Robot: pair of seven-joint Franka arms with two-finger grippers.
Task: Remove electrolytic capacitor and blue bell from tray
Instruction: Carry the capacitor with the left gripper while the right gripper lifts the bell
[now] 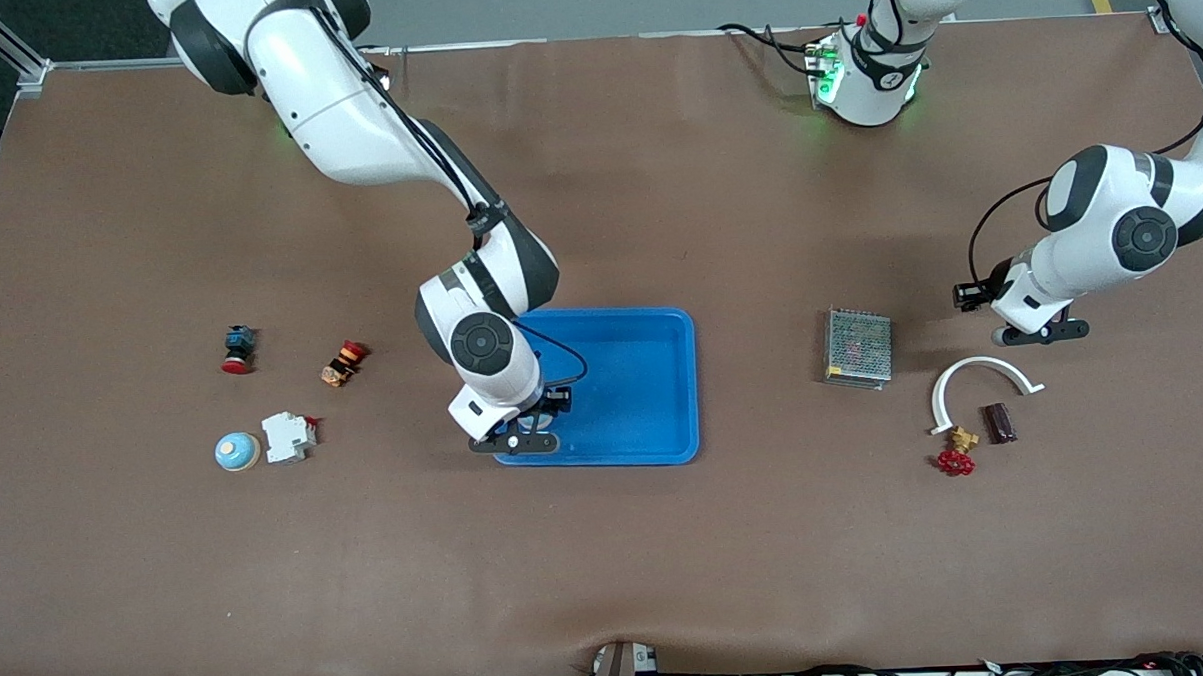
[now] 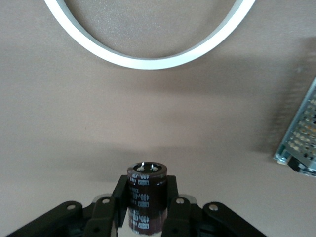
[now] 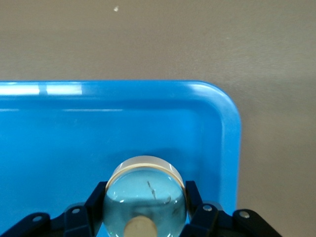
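Observation:
My left gripper (image 2: 146, 197) is shut on a dark brown capacitor (image 2: 146, 180) with silver terminals on its end. In the front view this left gripper (image 1: 1040, 335) hangs above the table beside a white arc-shaped part (image 1: 983, 380). My right gripper (image 3: 145, 192) is shut on a light-blue dome bell (image 3: 145, 202) with a cream button. It holds the bell low inside the blue tray (image 3: 98, 128). The front view puts the right gripper (image 1: 525, 431) at the tray (image 1: 654, 396) corner that is nearer the camera, toward the right arm's end.
A metal mesh box (image 1: 858, 347) sits between the tray and the white arc. A red valve (image 1: 956, 459) and another dark capacitor (image 1: 1000, 422) lie near the arc. Toward the right arm's end sit another light-blue bell (image 1: 236, 452), a white breaker (image 1: 288, 436) and two red push buttons (image 1: 238, 349).

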